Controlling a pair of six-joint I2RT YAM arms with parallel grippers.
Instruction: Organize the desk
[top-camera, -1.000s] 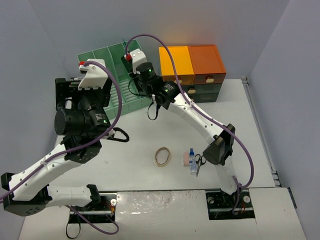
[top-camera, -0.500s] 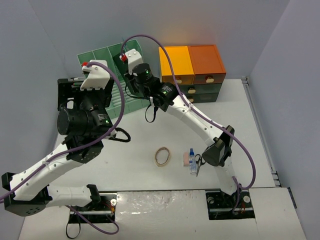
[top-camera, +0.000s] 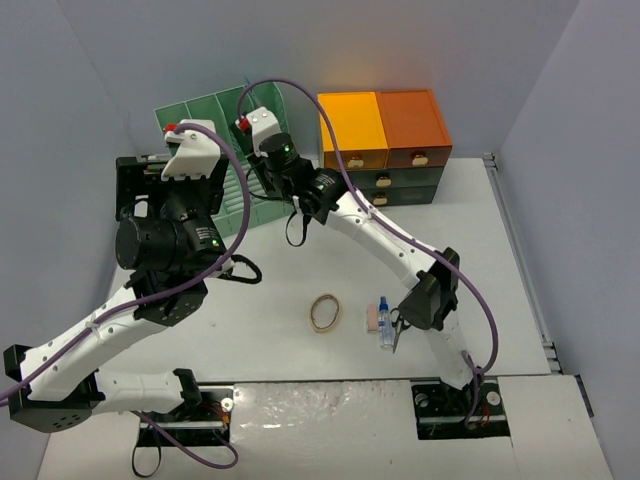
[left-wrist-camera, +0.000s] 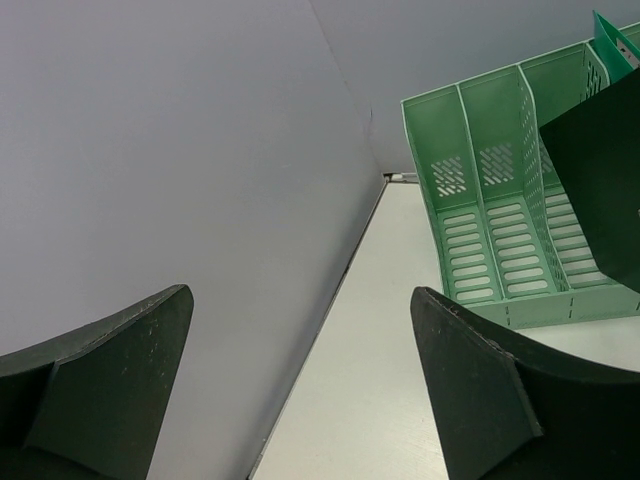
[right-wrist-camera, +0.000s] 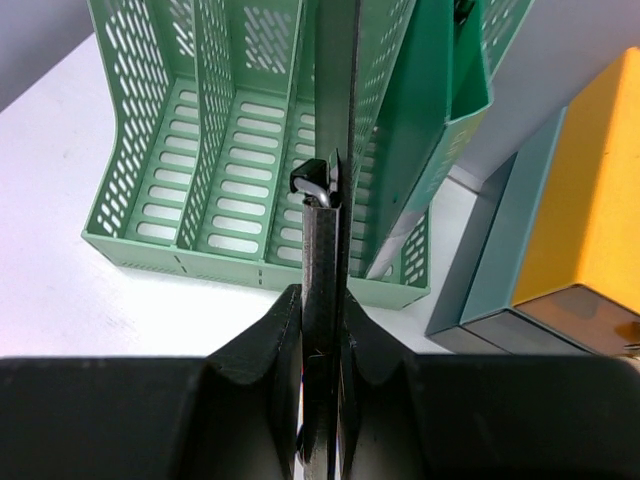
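The white desk (top-camera: 250, 320) carries a green slotted file rack (top-camera: 205, 112) at the back left. My right gripper (top-camera: 262, 172) is shut on a thin black flat item (right-wrist-camera: 335, 120), seen edge-on, and holds it upright above the rack (right-wrist-camera: 200, 150). A black strap loop (top-camera: 297, 225) hangs below it. In the left wrist view the item (left-wrist-camera: 600, 180) shows as a dark panel in front of the rack (left-wrist-camera: 500, 210). My left gripper (top-camera: 150, 170) is open and empty (left-wrist-camera: 300, 300), raised near the left wall beside the rack.
An orange-and-dark-green drawer cabinet (top-camera: 385, 135) stands at the back right of the rack. A roll of tape, an eraser (top-camera: 372, 318), a small blue-capped bottle (top-camera: 385, 322) and scissors (top-camera: 398, 328) lie at the near middle. A black strap hangs from the left arm.
My right gripper still holds the black item over the rack. The left arm has shifted slightly.
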